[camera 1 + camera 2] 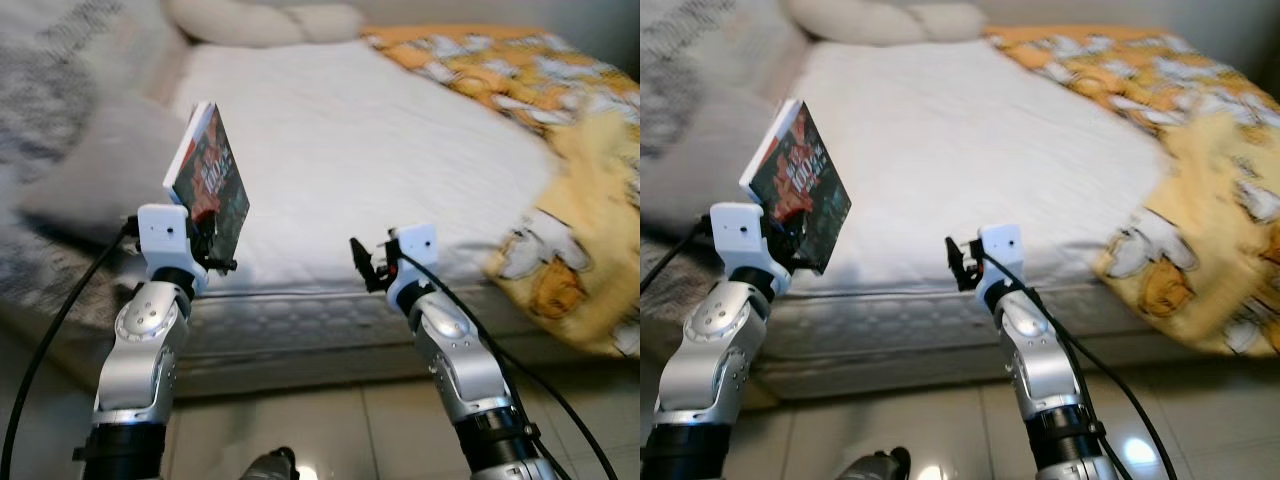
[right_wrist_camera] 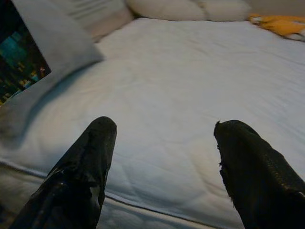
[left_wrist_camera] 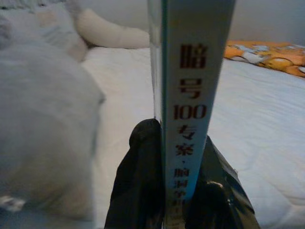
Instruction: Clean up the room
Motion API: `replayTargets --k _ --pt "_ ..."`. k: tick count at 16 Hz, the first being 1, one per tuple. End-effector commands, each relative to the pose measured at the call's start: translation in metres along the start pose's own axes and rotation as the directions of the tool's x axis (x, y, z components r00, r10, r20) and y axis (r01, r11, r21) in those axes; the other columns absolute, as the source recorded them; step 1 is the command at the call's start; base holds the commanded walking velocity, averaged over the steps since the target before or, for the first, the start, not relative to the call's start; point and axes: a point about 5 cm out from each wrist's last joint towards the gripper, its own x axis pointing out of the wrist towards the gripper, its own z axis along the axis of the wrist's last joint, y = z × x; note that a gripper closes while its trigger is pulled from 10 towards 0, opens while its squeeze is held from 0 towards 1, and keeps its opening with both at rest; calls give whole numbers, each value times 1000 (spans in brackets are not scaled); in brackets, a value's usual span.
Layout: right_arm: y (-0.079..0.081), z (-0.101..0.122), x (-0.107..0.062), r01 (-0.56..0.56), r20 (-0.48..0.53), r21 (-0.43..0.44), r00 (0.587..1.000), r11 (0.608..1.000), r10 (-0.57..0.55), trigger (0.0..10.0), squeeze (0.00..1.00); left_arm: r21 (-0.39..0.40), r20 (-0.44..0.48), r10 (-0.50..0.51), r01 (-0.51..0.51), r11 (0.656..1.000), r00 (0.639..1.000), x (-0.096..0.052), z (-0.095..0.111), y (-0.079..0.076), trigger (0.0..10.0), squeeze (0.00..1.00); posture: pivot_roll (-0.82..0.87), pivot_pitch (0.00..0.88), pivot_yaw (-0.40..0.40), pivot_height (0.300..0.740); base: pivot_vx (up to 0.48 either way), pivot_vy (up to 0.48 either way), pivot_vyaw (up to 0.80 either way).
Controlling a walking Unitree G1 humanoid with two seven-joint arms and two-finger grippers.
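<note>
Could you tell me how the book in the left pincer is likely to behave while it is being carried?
The book, clamped at its lower edge by the left pincer, stands flat, so it is probably stiff. Held low, it may pivot. Its cover looks glossy, perhaps slippery.

A bed (image 1: pixel 330 150) with a bare white quilted mattress took up most of the scene. Its side edge (image 1: pixel 300 325) showed stitched padding above a pale base. At the head lay a cream pillow (image 1: pixel 265 20), long and soft, against a light wall (image 3: pixel 267 21). An orange and yellow blanket (image 1: pixel 520 75) with a cartoon cat print covered the far right part of the mattress, and hung down over the near right corner (image 1: pixel 560 270). On the left side rested a grey pillow (image 1: pixel 95 170), and beyond it white pillows with a grey pattern, blurred. Below the bed, the floor (image 1: pixel 330 430) was glossy pale tile, catching bright reflections of light.
</note>
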Motion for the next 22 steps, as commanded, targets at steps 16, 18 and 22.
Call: replayTargets --k 16,18,22 --pt "-17 -8 -11 128 -13 68 992 990 -127 10000 0 68 -32 -97 99 993 995 4 0 -12 10000 0 5 0 38 740 281 0 254" --pt "-18 -8 -12 127 -14 59 992 990 -126 10000 0 67 -35 -98 100 993 995 6 -1 -13 10000 0 -1 0 38 740 0 0 -800" --pt "-20 -6 -12 125 -14 44 992 991 -125 10000 0 63 -34 -111 113 992 993 7 -1 -14 10000 0 -6 0 34 740 120 0 0"
